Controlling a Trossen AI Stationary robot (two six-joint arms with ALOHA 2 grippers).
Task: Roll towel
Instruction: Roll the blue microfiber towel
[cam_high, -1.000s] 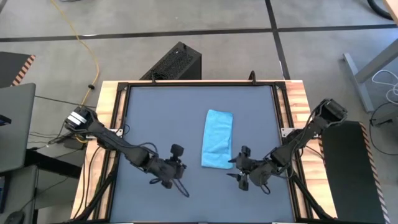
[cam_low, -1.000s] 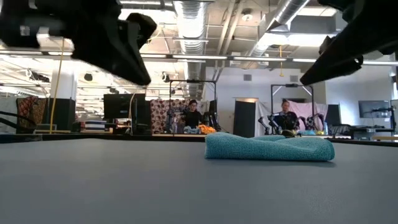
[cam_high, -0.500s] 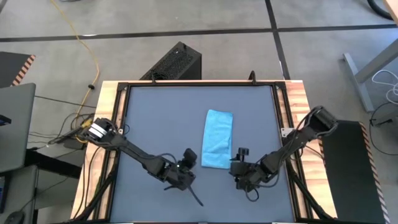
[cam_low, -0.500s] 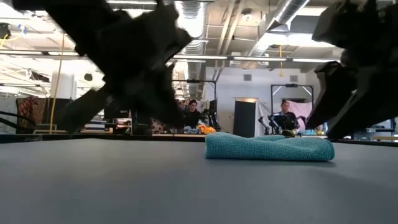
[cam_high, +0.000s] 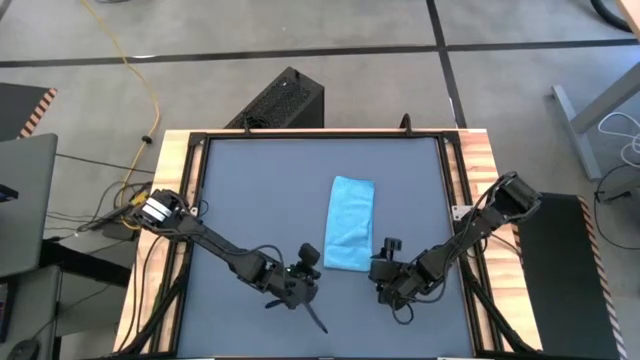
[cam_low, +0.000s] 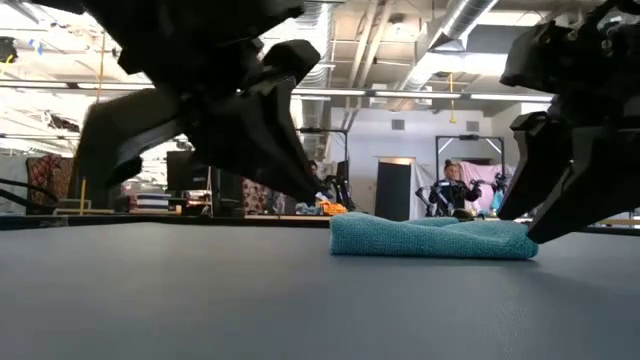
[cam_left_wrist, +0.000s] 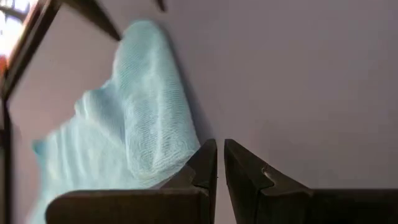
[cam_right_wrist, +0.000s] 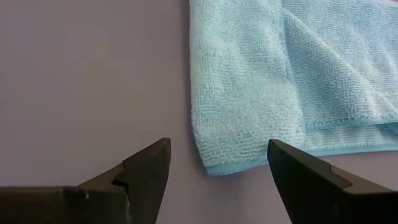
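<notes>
The sky-blue towel (cam_high: 350, 222) lies folded into a narrow strip on the dark grey tabletop (cam_high: 250, 200), its long side running from far to near. My left gripper (cam_left_wrist: 217, 149) is shut. It hangs low just off the towel's near left corner (cam_left_wrist: 161, 162), pointing slantwise down at it. My right gripper (cam_right_wrist: 217, 163) is open and low over the table by the towel's near right corner (cam_right_wrist: 211, 167). That corner lies ahead of the gap between its fingers, which stand apart from the cloth. In the low view both grippers flank the towel (cam_low: 430, 238). My left gripper's shut fingertips (cam_left_wrist: 208, 149) stand right at the towel's edge near its near left corner. They come slanting down from the table's left. Whether they touch the cloth I cannot tell.
A wooden frame (cam_high: 180, 180) borders the tabletop. Bare table lies left of the towel and along the far edge. A black box (cam_high: 285, 100) stands on the floor beyond the far edge. People (cam_low: 455, 190) show far off in the room behind.
Both grippers have come down toward the table. My left gripper has moved toward the table's right edge, up to the towel's near left corner, and has rolled. My right gripper has sunk and tipped downward beside the near right corner. The towel has stayed where it was.
</notes>
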